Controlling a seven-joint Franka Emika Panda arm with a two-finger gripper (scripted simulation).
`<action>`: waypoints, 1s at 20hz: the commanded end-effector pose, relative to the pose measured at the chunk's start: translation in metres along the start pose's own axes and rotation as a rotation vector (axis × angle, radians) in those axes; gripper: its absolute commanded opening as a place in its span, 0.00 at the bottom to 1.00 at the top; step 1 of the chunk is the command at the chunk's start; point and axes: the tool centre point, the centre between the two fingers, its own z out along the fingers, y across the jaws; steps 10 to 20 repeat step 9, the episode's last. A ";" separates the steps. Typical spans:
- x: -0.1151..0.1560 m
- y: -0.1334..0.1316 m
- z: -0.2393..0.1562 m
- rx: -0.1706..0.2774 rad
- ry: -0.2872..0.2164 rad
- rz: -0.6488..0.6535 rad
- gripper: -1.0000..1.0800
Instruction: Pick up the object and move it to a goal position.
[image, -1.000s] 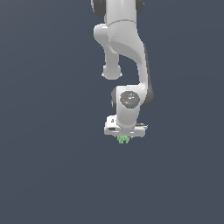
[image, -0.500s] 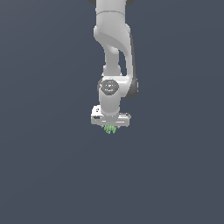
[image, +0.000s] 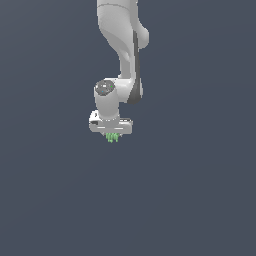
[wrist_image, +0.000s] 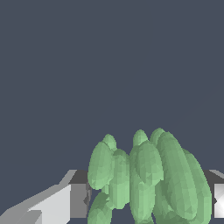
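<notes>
The object (image: 112, 137) is a small light-green lumpy blob hanging just under the white hand of the arm in the exterior view. My gripper (image: 112, 136) is shut on it, with the fingers mostly hidden behind the green lumps. In the wrist view the object (wrist_image: 148, 179) fills the space between the two fingers (wrist_image: 78, 199), a cluster of elongated green lobes held off the dark ground.
The white arm (image: 122, 45) comes down from the upper middle of the exterior view. All around is a plain dark blue-grey ground (image: 200, 200) with no other objects showing.
The arm has carried the object toward the exterior view's left over the last second, with the wrist turning. The grasp on the green blob has stayed the same.
</notes>
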 end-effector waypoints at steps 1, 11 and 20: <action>-0.009 0.014 -0.002 0.000 0.000 -0.001 0.00; -0.019 0.032 -0.004 0.000 0.000 -0.002 0.00; -0.019 0.032 -0.004 0.000 0.000 -0.002 0.00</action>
